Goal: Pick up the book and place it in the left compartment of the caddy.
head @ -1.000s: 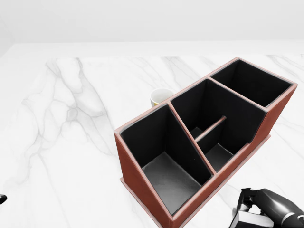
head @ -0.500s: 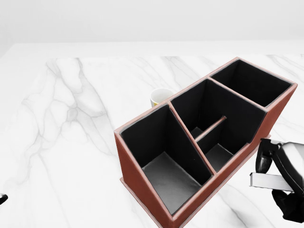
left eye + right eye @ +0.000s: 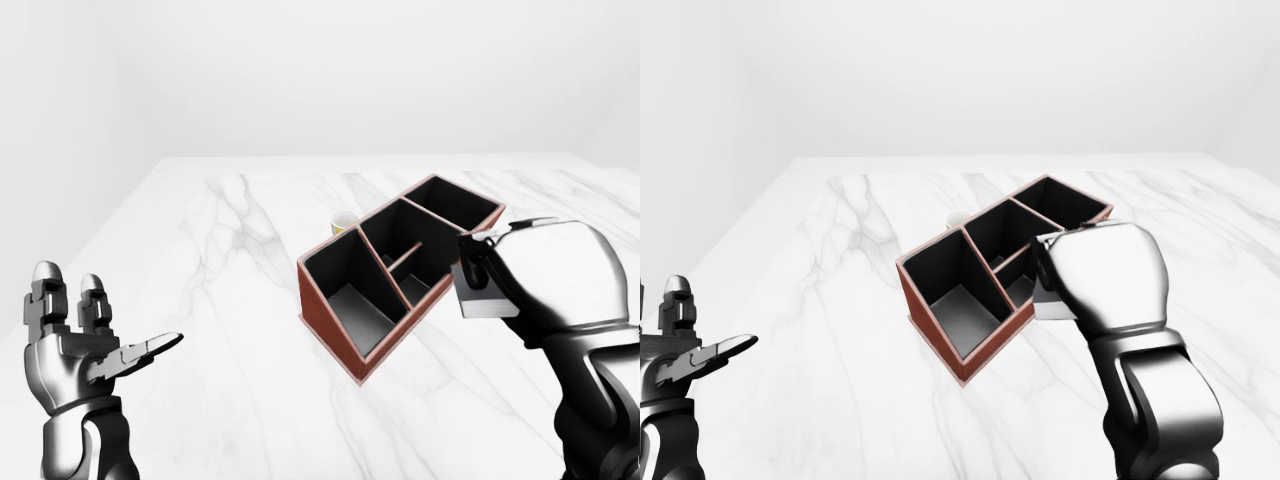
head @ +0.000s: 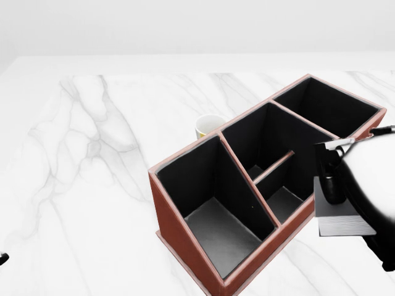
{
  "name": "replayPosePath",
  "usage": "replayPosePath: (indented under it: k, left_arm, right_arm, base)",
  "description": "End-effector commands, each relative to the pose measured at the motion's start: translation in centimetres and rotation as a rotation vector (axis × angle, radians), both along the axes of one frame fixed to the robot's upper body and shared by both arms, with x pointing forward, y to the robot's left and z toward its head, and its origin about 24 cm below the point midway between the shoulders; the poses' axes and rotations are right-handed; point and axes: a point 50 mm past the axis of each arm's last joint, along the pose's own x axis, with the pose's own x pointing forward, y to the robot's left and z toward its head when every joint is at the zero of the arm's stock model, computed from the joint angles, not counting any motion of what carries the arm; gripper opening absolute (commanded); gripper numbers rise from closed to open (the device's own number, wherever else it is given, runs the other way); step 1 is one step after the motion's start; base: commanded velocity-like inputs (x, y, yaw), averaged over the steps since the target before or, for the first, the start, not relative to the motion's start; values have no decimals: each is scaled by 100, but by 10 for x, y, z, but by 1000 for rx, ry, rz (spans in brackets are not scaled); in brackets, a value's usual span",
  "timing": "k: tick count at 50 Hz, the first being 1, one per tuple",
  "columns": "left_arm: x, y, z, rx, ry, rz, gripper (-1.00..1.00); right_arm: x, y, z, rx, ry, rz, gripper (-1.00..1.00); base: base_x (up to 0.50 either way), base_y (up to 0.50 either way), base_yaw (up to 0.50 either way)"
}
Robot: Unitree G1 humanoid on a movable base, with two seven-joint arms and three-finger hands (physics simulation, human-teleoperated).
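- Your right hand (image 3: 535,275) has its fingers clamped on the book (image 4: 341,217), a thin grey slab held roughly level.
- In the head view the book sits at the right edge, overlapping the lower right rim of the caddy (image 4: 185,231), beside the middle compartment.
- The caddy is a reddish-brown box with black insides, lying at an angle on the marble table (image 4: 92,185).
- Its left compartment (image 4: 219,231) shows only its grey floor; the book is not in it.
- A small cup (image 4: 208,126) with yellow on its outside stands just beside the caddy's upper wall.
- Your left hand (image 3: 85,350) is low on the left of the left-eye view, well apart from the caddy, fingers spread and holding nothing.
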Motion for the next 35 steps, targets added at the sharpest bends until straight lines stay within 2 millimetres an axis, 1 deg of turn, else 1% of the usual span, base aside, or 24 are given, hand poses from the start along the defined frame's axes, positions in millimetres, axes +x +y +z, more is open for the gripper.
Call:
replayPosePath:
  k: [1,7,15,20,26,29,31,35]
  left_arm:
    - [-1,0,0,1,1,1,100]
    - [-1,0,0,0,1,2,100]
    - [-2,0,0,0,0,2,100]
    - [-1,0,-1,1,1,2,100]
    - [-1,0,-1,1,1,1,100]
    - [0,0,-1,2,1,1,100]
    - [0,0,-1,2,1,1,100]
    - [1,-1,0,4,1,1,100]
  right_arm:
    - [-16,35,20,-259,-82,228,-100]
    - [-21,48,25,-354,-105,318,-100]
    - [-22,53,30,-391,-124,360,-100]
    - [-23,62,35,-376,-144,440,-100]
    - [-28,68,51,-382,-168,562,-100]
    - [-29,69,55,-375,-173,590,-100]
    - [-31,67,59,-338,-180,614,-100]
    - [-31,65,60,-328,-180,612,-100]
  base:
    - [0,0,0]
    - [0,0,0]
    - [0,0,0]
    - [0,0,0]
    - [0,0,0]
    - [0,0,0]
    - [0,0,0]
    - [0,0,0]
